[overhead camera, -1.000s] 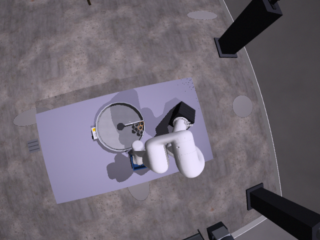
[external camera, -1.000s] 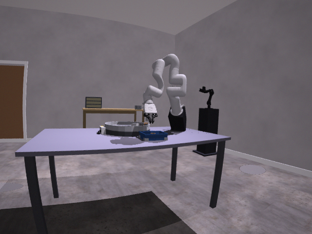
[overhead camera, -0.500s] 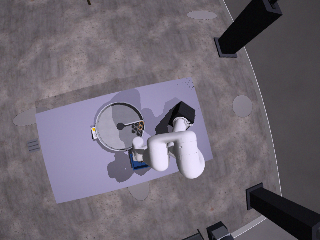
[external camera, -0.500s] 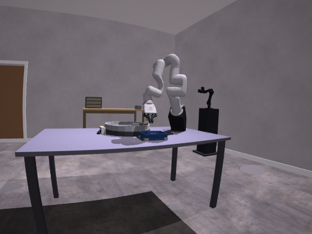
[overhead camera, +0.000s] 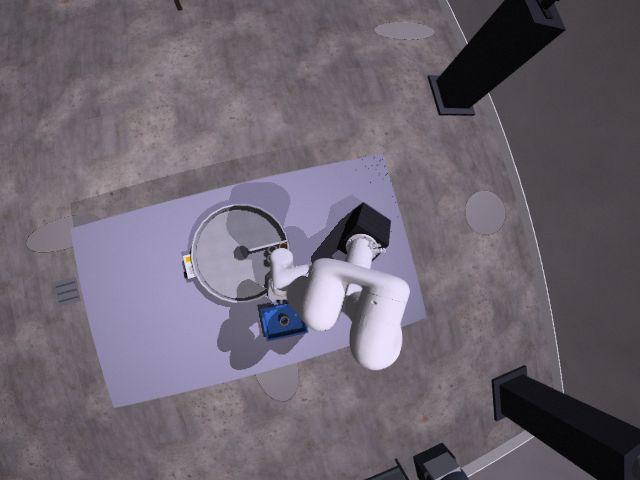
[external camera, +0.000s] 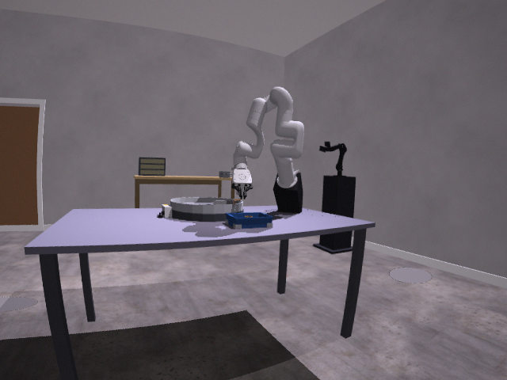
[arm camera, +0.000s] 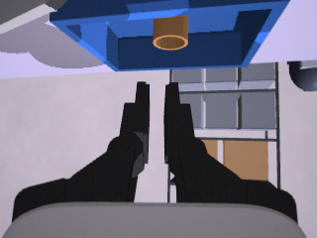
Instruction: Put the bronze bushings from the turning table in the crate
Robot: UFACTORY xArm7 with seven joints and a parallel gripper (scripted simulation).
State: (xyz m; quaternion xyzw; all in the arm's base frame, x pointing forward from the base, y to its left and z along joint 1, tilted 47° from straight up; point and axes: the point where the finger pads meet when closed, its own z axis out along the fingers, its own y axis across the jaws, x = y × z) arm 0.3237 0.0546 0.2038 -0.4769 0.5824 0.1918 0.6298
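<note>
The round grey turning table (overhead camera: 238, 253) stands on the lilac table, with the blue crate (overhead camera: 281, 321) just in front of it. One bronze bushing (overhead camera: 283, 323) stands upright in the crate; it also shows in the wrist view (arm camera: 170, 33) inside the crate (arm camera: 173, 35). My gripper (external camera: 244, 191) hangs above the turning table's right edge, behind the crate. In the wrist view its black fingers stand close together with nothing between them. The arm hides most of the bushings on the turning table; a bit of bronze shows at its right rim (external camera: 234, 199).
The arm's black base (overhead camera: 368, 221) stands on the table to the right of the turning table. A small white and yellow box (overhead camera: 188, 265) sits at the turning table's left edge. A wooden side table (external camera: 180, 180) stands behind.
</note>
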